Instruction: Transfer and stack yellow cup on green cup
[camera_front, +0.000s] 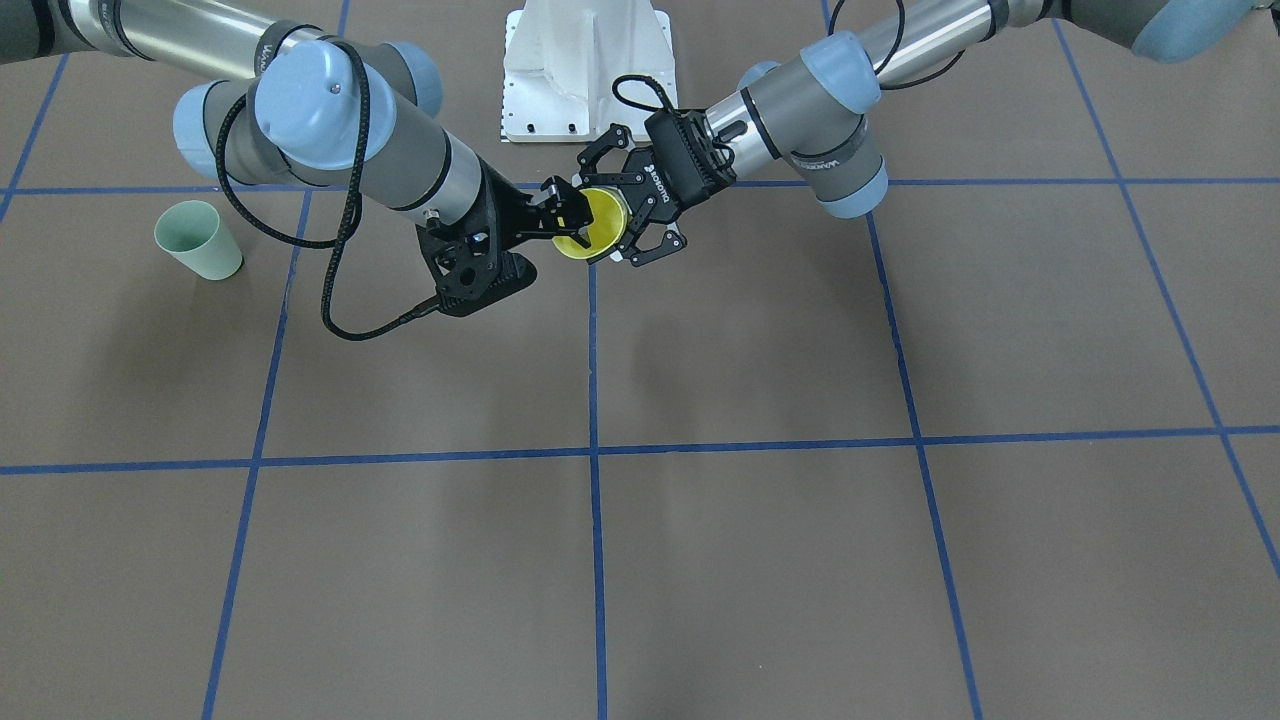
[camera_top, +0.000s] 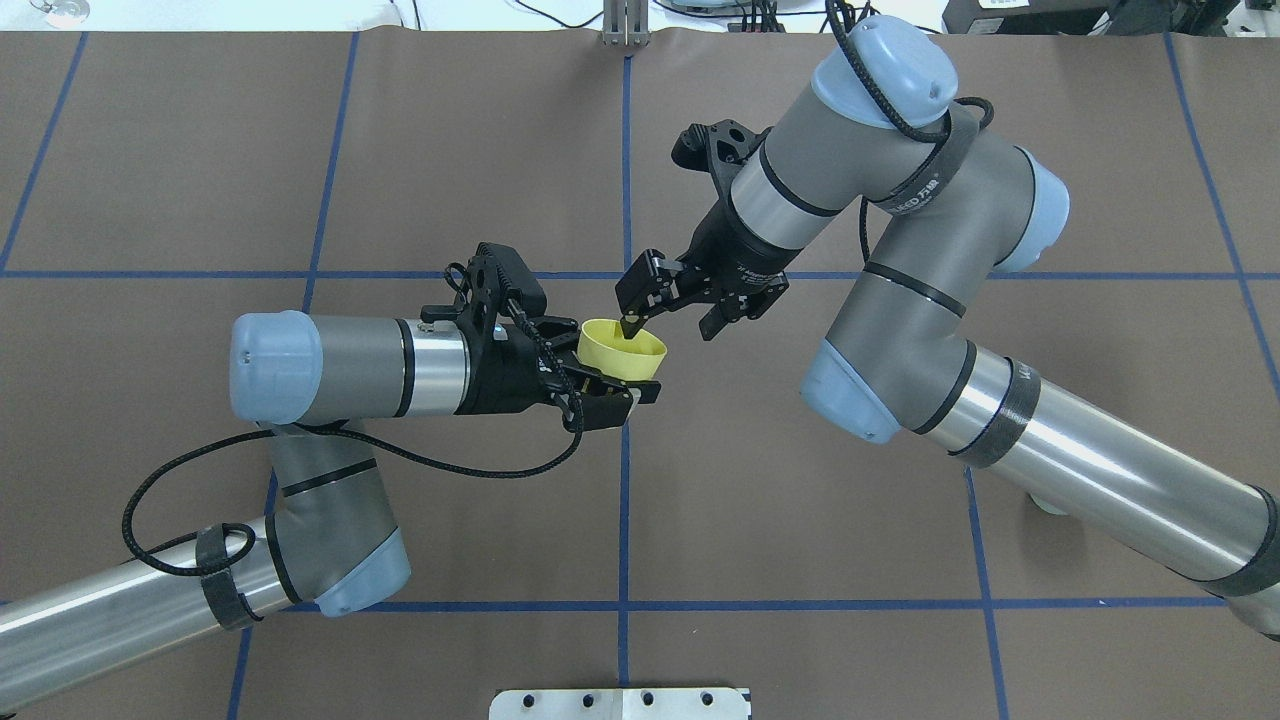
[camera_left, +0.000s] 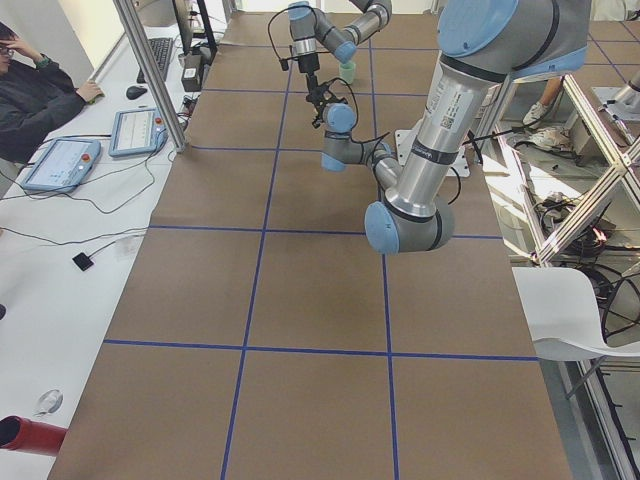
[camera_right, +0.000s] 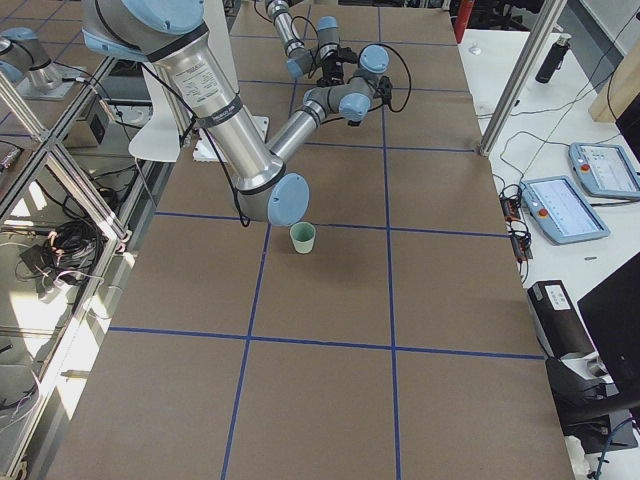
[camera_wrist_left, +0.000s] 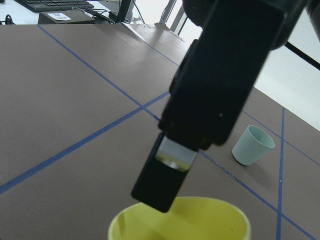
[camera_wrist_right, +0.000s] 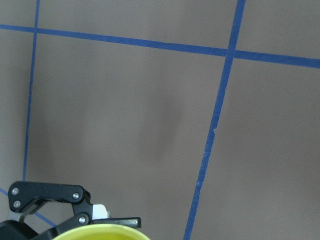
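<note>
The yellow cup (camera_front: 592, 225) is held in the air above the table's middle, also seen in the overhead view (camera_top: 622, 352). My left gripper (camera_top: 618, 362) is shut on its body from the side, jaws spread wide round it (camera_front: 606, 218). My right gripper (camera_top: 672, 328) is open above it. One finger (camera_wrist_left: 167, 175) dips inside the rim and the other stays outside the wall. The cup's rim shows at the bottom of both wrist views (camera_wrist_left: 180, 220) (camera_wrist_right: 100, 232). The green cup (camera_front: 198, 240) (camera_right: 302, 237) stands upright on the table on my right side, apart from both grippers (camera_wrist_left: 253, 145).
The brown table is marked with a grid of blue tape lines (camera_front: 595, 450). My white base plate (camera_front: 585, 70) sits at the table's near edge. An operator (camera_left: 40, 95) sits at a side bench with tablets (camera_left: 60, 165).
</note>
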